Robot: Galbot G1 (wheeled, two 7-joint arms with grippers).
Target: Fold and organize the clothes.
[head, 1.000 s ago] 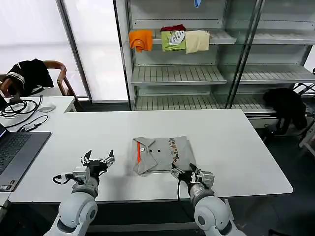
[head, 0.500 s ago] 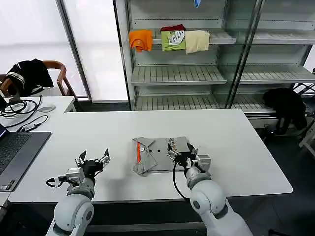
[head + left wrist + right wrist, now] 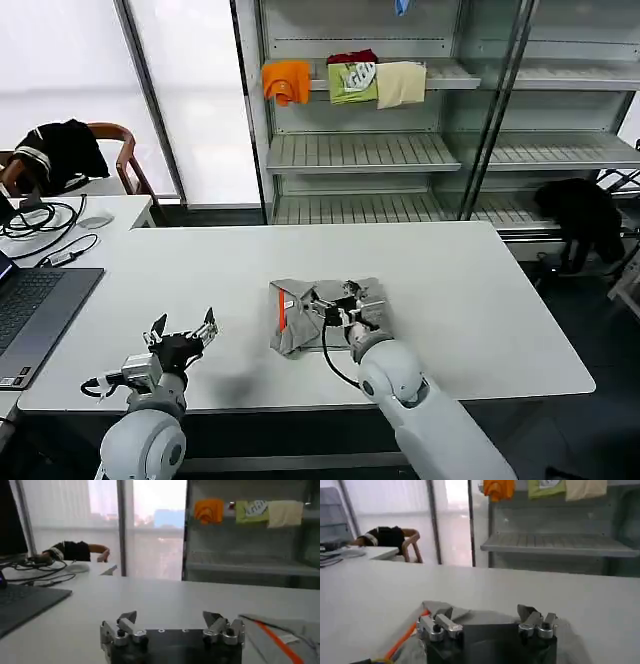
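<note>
The light grey T-shirt (image 3: 298, 328) lies folded into a small bundle at the middle of the white table (image 3: 480, 300), its orange neckband showing at the left side. My right gripper (image 3: 346, 298) hovers low over the shirt's right half, open. In the right wrist view the right gripper (image 3: 486, 611) has its jaws wide apart with grey shirt (image 3: 465, 616) fabric beyond them. My left gripper (image 3: 183, 323) is open above bare table, left of the shirt and apart from it. In the left wrist view the left gripper (image 3: 170, 616) faces bare table, with the shirt's edge (image 3: 280, 630) off to the right.
A laptop (image 3: 30, 310), cables and a mouse sit on the left table. Orange, green and cream folded shirts (image 3: 350, 80) rest on the shelf behind. Black garments hang on a chair (image 3: 60, 150) and at the far right (image 3: 585, 215).
My right gripper moved from the table's front edge up and leftward over the shirt, and the shirt's right side still lies flat. My left gripper drifted left and back toward me.
</note>
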